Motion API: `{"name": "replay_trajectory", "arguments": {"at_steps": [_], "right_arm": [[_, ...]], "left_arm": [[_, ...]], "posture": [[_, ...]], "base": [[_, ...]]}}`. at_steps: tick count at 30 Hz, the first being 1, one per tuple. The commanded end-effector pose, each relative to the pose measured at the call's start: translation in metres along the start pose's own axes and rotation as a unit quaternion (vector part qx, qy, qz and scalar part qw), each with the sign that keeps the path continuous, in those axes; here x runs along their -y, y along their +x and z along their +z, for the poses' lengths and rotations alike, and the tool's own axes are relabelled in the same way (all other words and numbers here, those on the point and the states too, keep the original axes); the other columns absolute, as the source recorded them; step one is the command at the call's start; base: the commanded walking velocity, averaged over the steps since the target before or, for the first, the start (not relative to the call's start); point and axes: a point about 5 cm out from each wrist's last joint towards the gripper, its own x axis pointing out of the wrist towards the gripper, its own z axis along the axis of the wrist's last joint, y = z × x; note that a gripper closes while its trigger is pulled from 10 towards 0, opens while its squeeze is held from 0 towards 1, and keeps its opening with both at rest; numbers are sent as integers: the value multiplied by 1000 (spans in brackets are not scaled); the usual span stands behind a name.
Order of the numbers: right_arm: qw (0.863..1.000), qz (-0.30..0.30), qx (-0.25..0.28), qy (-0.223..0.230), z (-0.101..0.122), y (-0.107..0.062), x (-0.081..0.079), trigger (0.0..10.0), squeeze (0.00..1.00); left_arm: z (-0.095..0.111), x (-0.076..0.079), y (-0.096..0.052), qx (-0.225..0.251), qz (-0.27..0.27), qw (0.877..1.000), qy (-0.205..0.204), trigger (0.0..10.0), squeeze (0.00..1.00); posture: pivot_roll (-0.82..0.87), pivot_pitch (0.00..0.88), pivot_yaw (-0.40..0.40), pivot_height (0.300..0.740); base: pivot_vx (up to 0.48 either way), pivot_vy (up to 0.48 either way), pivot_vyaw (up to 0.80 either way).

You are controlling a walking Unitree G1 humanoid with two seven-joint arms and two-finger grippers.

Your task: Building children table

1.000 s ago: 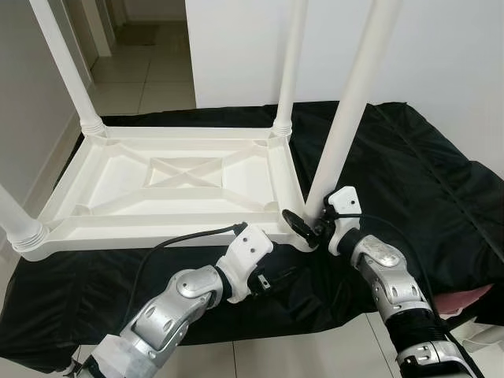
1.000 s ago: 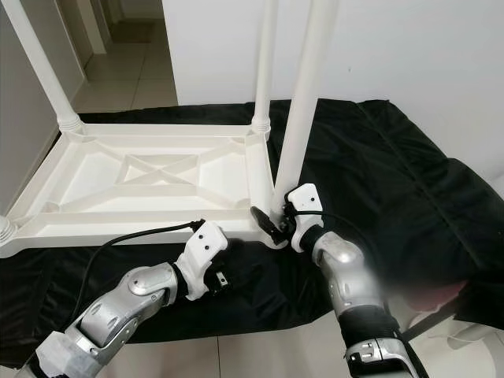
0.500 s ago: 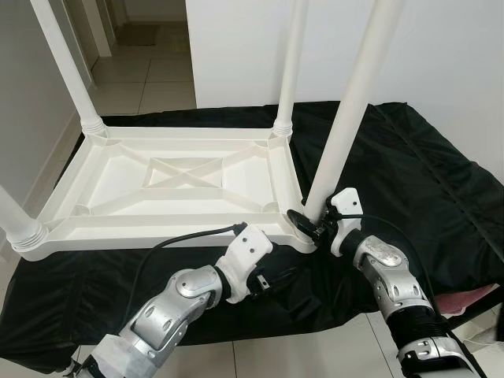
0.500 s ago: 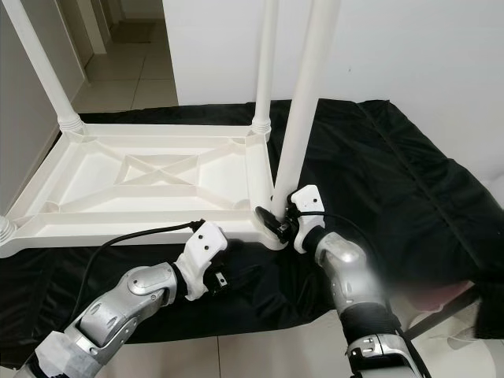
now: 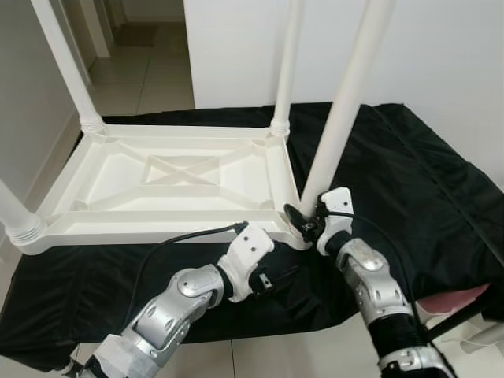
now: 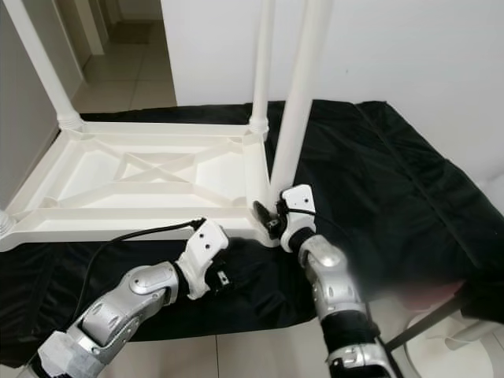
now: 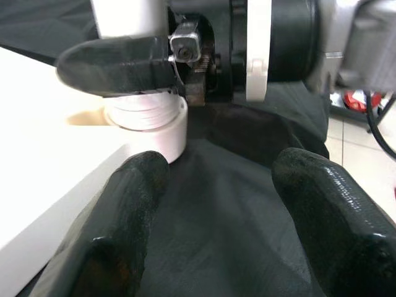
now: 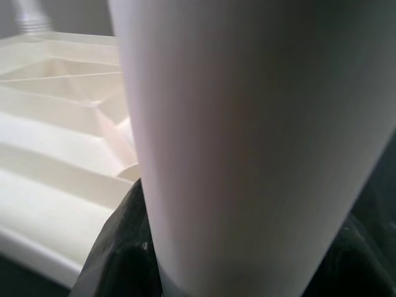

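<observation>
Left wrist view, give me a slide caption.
Open left end effector over black cloth, facing right end effector clamped on white plastic table leg.

— Right arm?
— Silver, forearm reaching forward and up; the right gripper point(image 5: 303, 224) is clamped, its black fingers point(image 7: 117, 65) set level at either side.
— Left arm?
— Bent at the elbow, forearm angled forward and to the right. The left gripper point(image 7: 216, 216) sits low, fingers point(image 7: 133, 204) spread apart, holding nothing.
</observation>
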Motion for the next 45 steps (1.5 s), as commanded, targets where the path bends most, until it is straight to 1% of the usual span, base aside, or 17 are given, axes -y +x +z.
{"name": "replay_trajectory", "arguments": {"at_steps": [1,4,5,9,10,12,14,22,23,24,33,34,35,37,42,43,45], "right_arm": [[998,-59,-16,23,-4,-6,3,10000,0],[996,-82,-19,27,-6,-8,-1,10000,0],[990,-137,-25,21,-9,-12,-6,10000,0],[979,-200,-34,23,-11,-17,-12,10000,0],[979,-200,-34,23,-11,-17,-12,10000,0],[980,-194,-31,31,-8,-14,-21,10000,0],[981,-190,-29,34,-7,-13,-23,10000,0],[976,-211,-42,24,-5,-16,-22,10000,0],[976,-213,-38,23,-4,-16,-21,10000,545],[978,-207,-30,26,-2,-15,-20,10000,1000],[983,-180,-4,36,6,-15,-13,10000,1000],[984,-172,-5,36,6,-16,-12,10000,757],[987,-159,-3,35,6,-16,-12,10000,0],[989,-146,-2,33,7,-15,-11,10000,0],[998,-66,3,21,5,-11,-1,10000,0],[999,-33,5,16,7,-8,2,10000,0],[1000,-25,6,15,7,-7,3,10000,0]], "left_arm": [[-1,0,-1,-4,-30,1000,7,10000,0],[-1,1,1,-3,-32,999,7,10000,0],[0,3,2,0,-34,999,6,10000,0],[0,3,3,1,-36,999,5,10000,0],[0,3,3,1,-36,999,5,10000,0],[0,2,3,1,-34,999,4,10000,0],[0,2,3,1,-34,999,4,10000,0],[0,1,4,1,-35,999,6,10000,0],[0,1,3,1,-35,999,5,10000,0],[0,2,3,1,-35,999,6,10000,0],[-1,1,3,1,-34,999,8,10000,0],[-1,1,3,1,-35,999,8,10000,0],[-1,1,3,0,-35,999,9,10000,0],[-1,1,3,0,-35,999,9,10000,0],[-1,1,3,-2,-38,999,13,10000,0],[-1,0,4,-2,-39,999,15,10000,0],[-1,0,4,-2,-40,999,16,10000,0]], "posture": [[-40,0,-30,740],[-40,0,-30,740],[-46,0,-28,740],[-48,0,-30,740],[-48,0,-30,740],[-48,0,-31,740],[-48,0,-31,740],[-55,1,-26,740],[-54,0,-26,740],[-53,0,-27,740],[-52,0,-28,740],[-52,0,-28,740],[-51,0,-29,740],[-51,0,-29,740],[-52,0,-24,740],[-52,0,-21,740],[-52,0,-21,740]], "base": [[0,0,0],[0,0,0],[0,0,0],[0,0,0],[0,0,0],[0,0,0],[0,0,0],[0,0,0],[0,0,0],[0,0,0],[0,0,0],[0,0,0],[0,0,0],[0,0,0],[0,0,0],[0,0,0],[0,0,0]]}}
